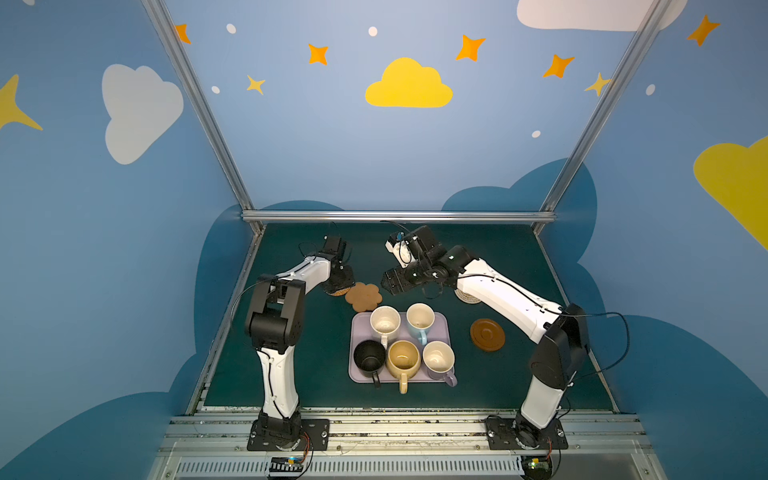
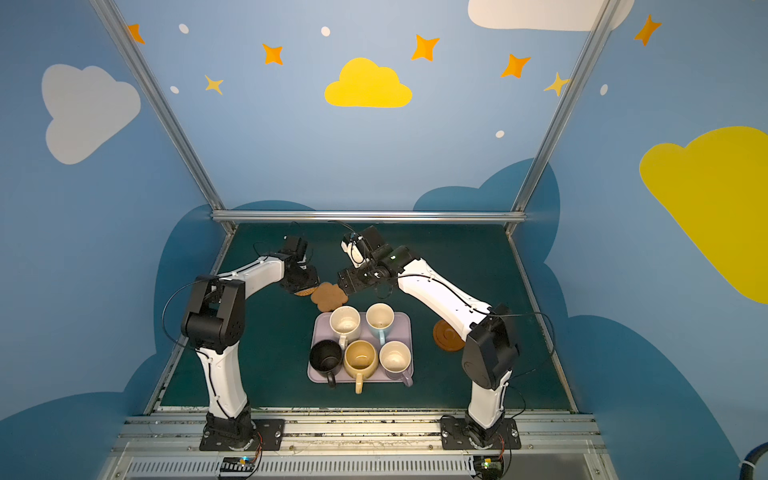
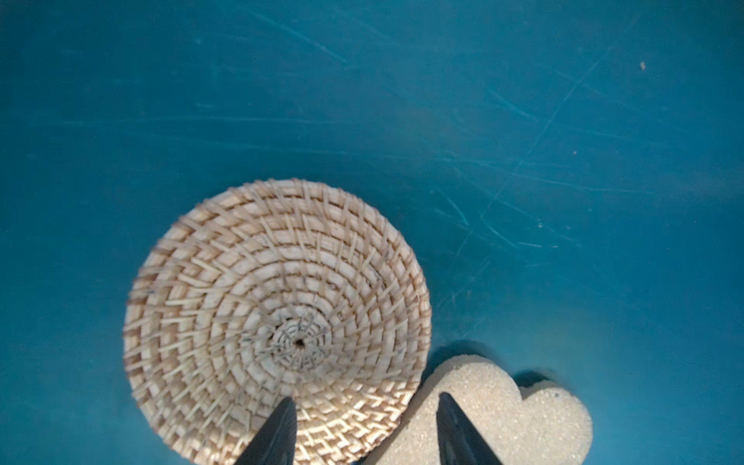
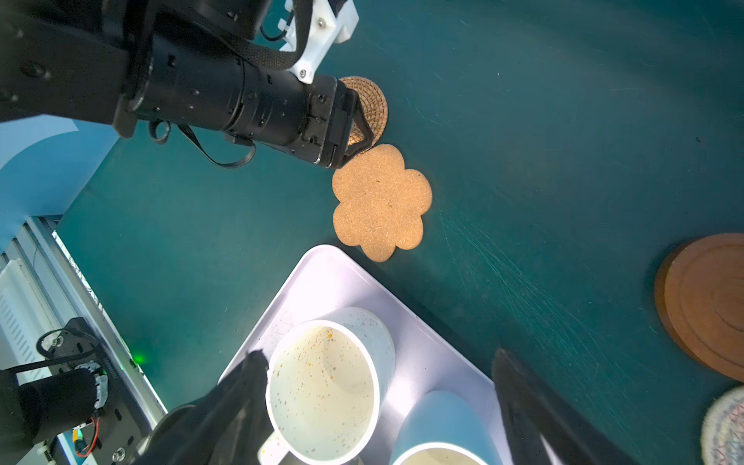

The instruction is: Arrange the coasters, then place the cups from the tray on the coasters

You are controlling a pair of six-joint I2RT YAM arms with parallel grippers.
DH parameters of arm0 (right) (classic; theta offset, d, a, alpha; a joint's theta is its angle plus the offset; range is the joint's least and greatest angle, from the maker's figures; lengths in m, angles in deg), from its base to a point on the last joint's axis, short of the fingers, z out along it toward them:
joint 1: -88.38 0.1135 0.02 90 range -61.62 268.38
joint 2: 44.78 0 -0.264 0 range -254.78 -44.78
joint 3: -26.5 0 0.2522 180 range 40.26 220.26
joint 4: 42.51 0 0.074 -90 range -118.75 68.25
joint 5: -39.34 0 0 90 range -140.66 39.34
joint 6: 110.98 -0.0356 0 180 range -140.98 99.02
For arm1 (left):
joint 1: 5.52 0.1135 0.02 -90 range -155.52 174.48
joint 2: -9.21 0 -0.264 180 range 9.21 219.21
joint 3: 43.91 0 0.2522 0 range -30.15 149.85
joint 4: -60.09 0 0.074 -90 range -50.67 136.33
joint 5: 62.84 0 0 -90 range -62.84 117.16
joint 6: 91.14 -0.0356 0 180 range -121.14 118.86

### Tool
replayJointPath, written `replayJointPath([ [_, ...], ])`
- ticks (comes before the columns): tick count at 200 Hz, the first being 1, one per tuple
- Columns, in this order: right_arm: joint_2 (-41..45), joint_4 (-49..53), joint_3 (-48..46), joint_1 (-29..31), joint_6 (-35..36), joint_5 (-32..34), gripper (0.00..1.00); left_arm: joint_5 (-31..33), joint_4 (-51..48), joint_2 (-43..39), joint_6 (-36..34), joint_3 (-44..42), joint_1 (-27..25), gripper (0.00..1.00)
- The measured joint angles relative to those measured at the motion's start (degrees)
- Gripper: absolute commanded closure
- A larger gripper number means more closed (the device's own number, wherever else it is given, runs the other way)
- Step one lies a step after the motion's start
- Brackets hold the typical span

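The lilac tray (image 1: 358,332) holds the cream (image 1: 385,322), light blue (image 1: 419,318), black (image 1: 368,357), mustard (image 1: 403,358) and lilac (image 1: 438,358) cups. Behind it lie the tan flower coaster (image 1: 363,296) and, touching it, the tan woven coaster (image 3: 277,322). My left gripper (image 3: 364,404) hangs open just above where these two meet, one finger over each. A brown wooden coaster (image 1: 487,334) lies right of the tray, and a pale woven one (image 1: 464,297) is half hidden under my right arm. My right gripper (image 4: 378,378) is wide open above the cream cup (image 4: 322,386), holding nothing.
The aluminium frame rail (image 1: 399,216) closes the back of the green mat, and blue walls stand at both sides. The two grippers are close together behind the tray. Bare mat (image 1: 291,374) lies left of the tray and along the front.
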Motion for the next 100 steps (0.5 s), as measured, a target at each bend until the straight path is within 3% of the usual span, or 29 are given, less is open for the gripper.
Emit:
replayJointPath([
  [35, 0.0, 0.0, 0.0, 0.0, 0.0, 0.3, 0.12, 0.0, -1.0, 0.3, 0.1, 0.9, -0.1, 0.42],
  [100, 0.0, 0.0, 0.0, -0.4, 0.0, 2.4, 0.04, 0.2, -4.7, 0.3, -0.9, 4.7, -0.1, 0.27],
])
